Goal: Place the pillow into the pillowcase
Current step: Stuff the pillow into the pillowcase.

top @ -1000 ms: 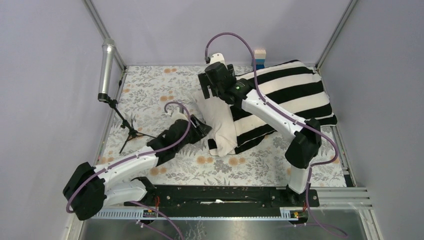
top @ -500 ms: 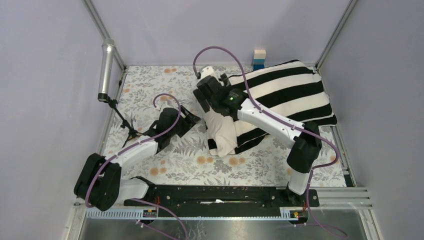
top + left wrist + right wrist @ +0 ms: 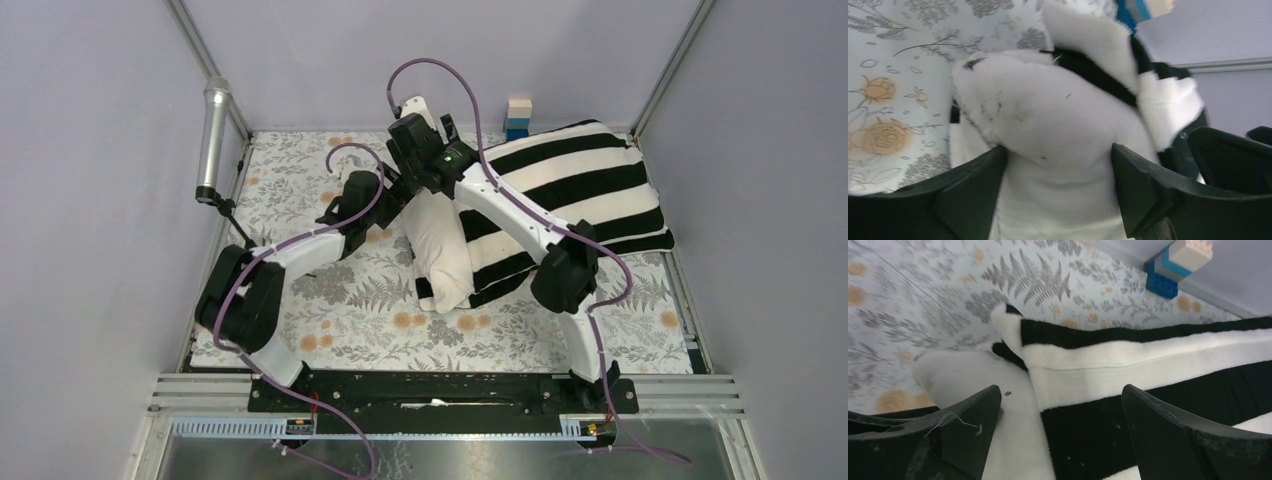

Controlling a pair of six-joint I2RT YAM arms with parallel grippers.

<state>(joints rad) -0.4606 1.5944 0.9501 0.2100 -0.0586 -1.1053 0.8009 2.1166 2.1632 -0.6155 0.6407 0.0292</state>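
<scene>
The cream pillow (image 3: 440, 250) sticks partly out of the left opening of the black-and-white striped pillowcase (image 3: 575, 190). The rest of it is hidden inside. My left gripper (image 3: 398, 192) is at the pillow's far left corner. In the left wrist view (image 3: 1055, 165) its jaws are spread, with the pillow (image 3: 1048, 120) bulging between them and the pillowcase edge (image 3: 1093, 75) behind. My right gripper (image 3: 425, 172) is open above the same corner. In the right wrist view (image 3: 1060, 410) it straddles the pillowcase hem (image 3: 1148, 360) and the bare pillow (image 3: 968, 375).
A microphone (image 3: 213, 140) on a tripod (image 3: 255, 262) stands at the left edge. A stack of toy bricks (image 3: 518, 117) sits at the back wall and also shows in the right wrist view (image 3: 1173, 265). A floral cloth (image 3: 300, 180) covers the table. Metal frame posts stand at the corners.
My left arm has swung from the near left up to the pillow's far corner, and its jaws now sit around it. My right gripper has shifted slightly farther and left.
</scene>
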